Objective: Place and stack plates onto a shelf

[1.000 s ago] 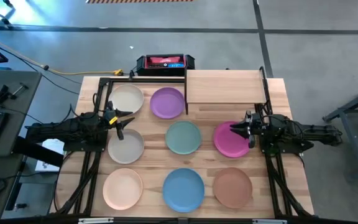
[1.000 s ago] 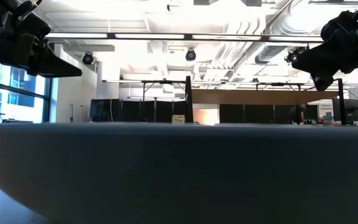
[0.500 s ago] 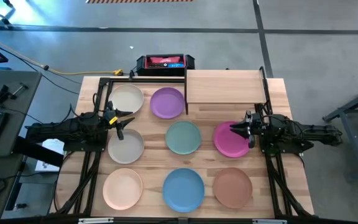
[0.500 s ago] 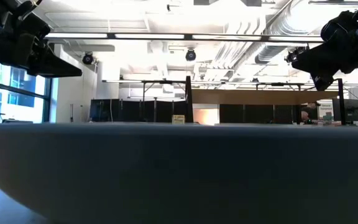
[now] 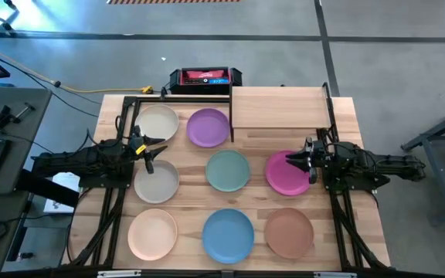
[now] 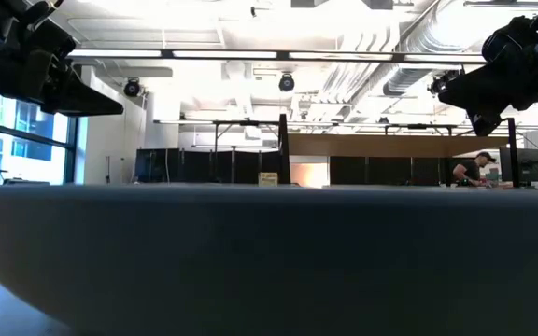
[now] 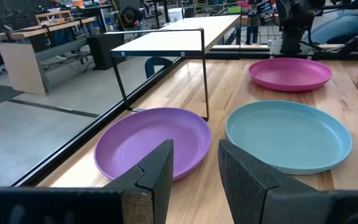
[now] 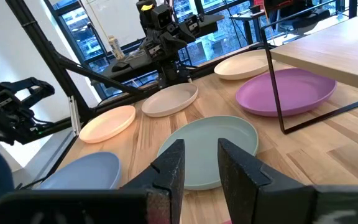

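Eight plates lie flat on the wooden table (image 5: 346,224); the raised shelf (image 5: 280,108) at the far right holds none. Left gripper (image 5: 151,151) hovers over the grey-beige plate (image 5: 159,184), near the cream plate (image 5: 157,122), fingers slightly parted, holding nothing. Right gripper (image 5: 297,164) hovers over the magenta plate (image 5: 283,177), its fingers likewise a little apart and empty. Purple plate (image 5: 208,127) lies just left of the shelf, teal plate (image 5: 227,171) at centre.

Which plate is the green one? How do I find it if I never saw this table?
Look at the big wooden table from above and find its very middle. The teal green plate lies there, with the purple plate behind it and the blue plate in front. It is the only greenish plate.
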`<act>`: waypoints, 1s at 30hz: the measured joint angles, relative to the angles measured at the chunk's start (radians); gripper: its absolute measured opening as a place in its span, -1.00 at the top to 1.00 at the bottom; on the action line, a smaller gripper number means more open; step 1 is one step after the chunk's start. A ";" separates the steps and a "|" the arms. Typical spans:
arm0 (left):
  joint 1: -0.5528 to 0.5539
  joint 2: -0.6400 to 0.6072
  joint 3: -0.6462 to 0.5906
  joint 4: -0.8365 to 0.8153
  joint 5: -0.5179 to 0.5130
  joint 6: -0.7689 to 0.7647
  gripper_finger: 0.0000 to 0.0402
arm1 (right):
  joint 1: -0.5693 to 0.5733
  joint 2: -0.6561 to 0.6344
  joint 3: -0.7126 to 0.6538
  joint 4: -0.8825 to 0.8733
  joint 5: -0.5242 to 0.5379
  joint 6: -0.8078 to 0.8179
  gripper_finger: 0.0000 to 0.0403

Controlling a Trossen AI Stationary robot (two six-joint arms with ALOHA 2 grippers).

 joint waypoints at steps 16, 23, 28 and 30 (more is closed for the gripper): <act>0.000 0.000 0.000 0.000 0.000 0.000 0.43 | 0.000 0.000 0.000 0.000 0.000 0.000 0.60; 0.000 0.000 0.000 0.000 0.000 0.000 0.43 | 0.000 0.000 0.000 0.000 0.000 0.000 0.60; 0.000 0.000 0.000 0.016 0.034 -0.152 0.43 | 0.000 0.000 0.000 0.000 0.000 0.004 0.60; 0.000 0.000 0.000 0.052 0.044 -0.279 0.43 | 0.000 0.000 0.000 0.000 0.000 0.046 0.60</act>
